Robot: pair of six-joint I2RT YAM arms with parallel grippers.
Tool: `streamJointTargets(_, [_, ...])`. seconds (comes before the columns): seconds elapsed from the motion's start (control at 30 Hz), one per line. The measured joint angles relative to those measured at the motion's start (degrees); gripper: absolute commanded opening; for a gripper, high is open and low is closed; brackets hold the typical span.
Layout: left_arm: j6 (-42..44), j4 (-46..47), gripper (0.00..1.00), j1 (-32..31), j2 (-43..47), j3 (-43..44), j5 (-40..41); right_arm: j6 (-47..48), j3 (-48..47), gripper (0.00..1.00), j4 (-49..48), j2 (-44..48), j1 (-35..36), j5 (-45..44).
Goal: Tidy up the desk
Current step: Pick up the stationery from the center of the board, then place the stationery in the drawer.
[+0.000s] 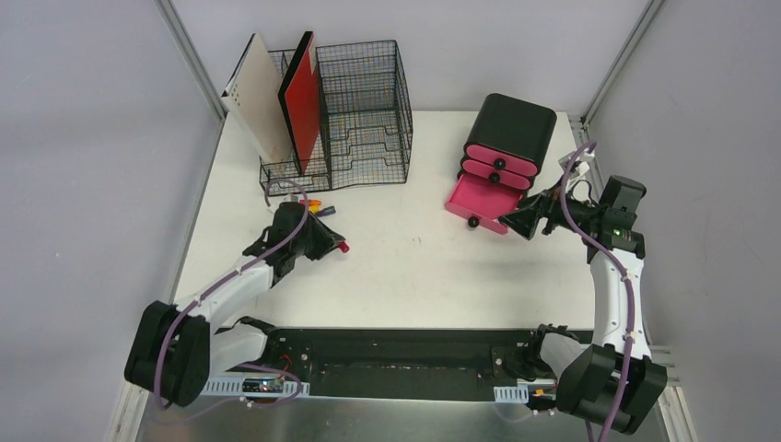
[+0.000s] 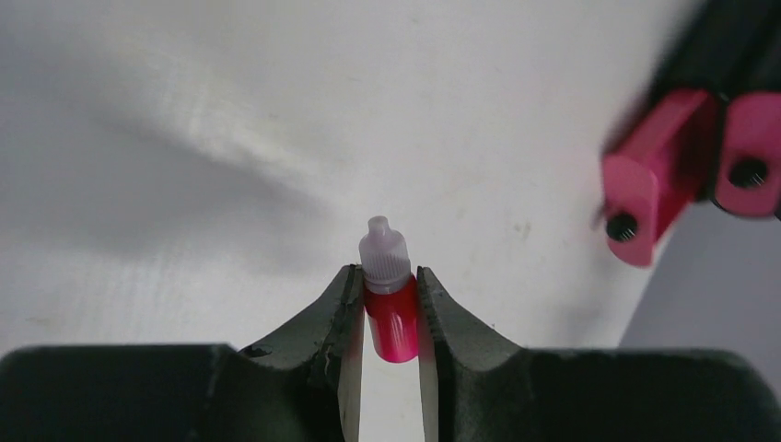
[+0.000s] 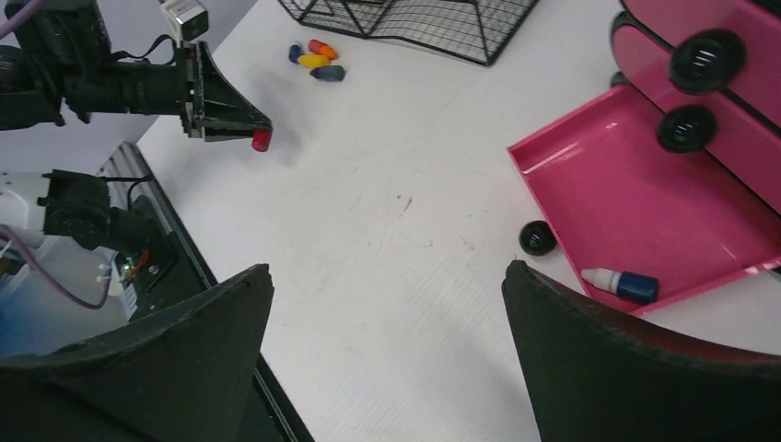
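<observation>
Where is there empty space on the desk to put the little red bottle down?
The widest bare patch of desk lies in the middle, between the left gripper holding the red bottle and the open pink drawer. It is crowded by the mesh organizer, where little bottles lie.

walls: plain grey (image 1: 83, 138) | corner posts: aluminium (image 1: 190, 55) | light: soft, even

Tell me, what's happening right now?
Left claw shut on red bottle. Right claw open over desk, near pink drawer holding blue bottle. Small items by rack.
</observation>
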State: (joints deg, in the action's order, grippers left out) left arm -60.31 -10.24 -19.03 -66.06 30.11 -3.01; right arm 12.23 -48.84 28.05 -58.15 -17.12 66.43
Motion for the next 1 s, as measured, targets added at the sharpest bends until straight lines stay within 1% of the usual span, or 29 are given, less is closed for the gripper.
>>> streamJointTargets(0.07, [1.31,5.84,0.00,-1.66,3.41,-2.97,-3.23,-0.33,0.02,0.99,-0.55,-0.17,1.09,1.92])
streamJointTargets(0.17, [3.37,15.56,0.00,-7.34,6.58,-5.14,-6.45,-0.35,0.02,0.99,-1.05,-1.01,3.72,4.31])
streamJointTargets(0.27, [5.95,23.74,0.00,-14.73,7.28,-4.68,-6.40,-0.11,0.04,0.99,-0.98,-2.45,6.19,6.54])
streamJointTargets(0.4, [8.70,31.01,0.00,-22.73,5.79,-1.86,-4.70,0.11,0.90,0.99,-0.98,-3.87,8.15,9.11])
streamJointTargets(0.53, [10.49,37.53,0.00,-28.04,0.57,2.58,-0.81,-0.59,2.34,0.99,-2.16,-4.57,9.66,10.64])
streamJointTargets(0.73, [12.57,44.50,0.00,-34.71,-11.76,11.54,5.03,-3.17,3.76,0.99,-5.51,-5.75,11.80,11.17])
streamJointTargets(0.9, [13.46,47.74,0.00,-37.86,-20.17,18.82,7.76,-3.82,3.76,0.99,-6.54,-6.43,13.14,10.82])
streamJointTargets(1.0, [13.53,49.31,0.00,-38.86,-23.76,21.46,9.09,-3.93,3.76,0.98,-6.78,-6.43,13.31,10.49])
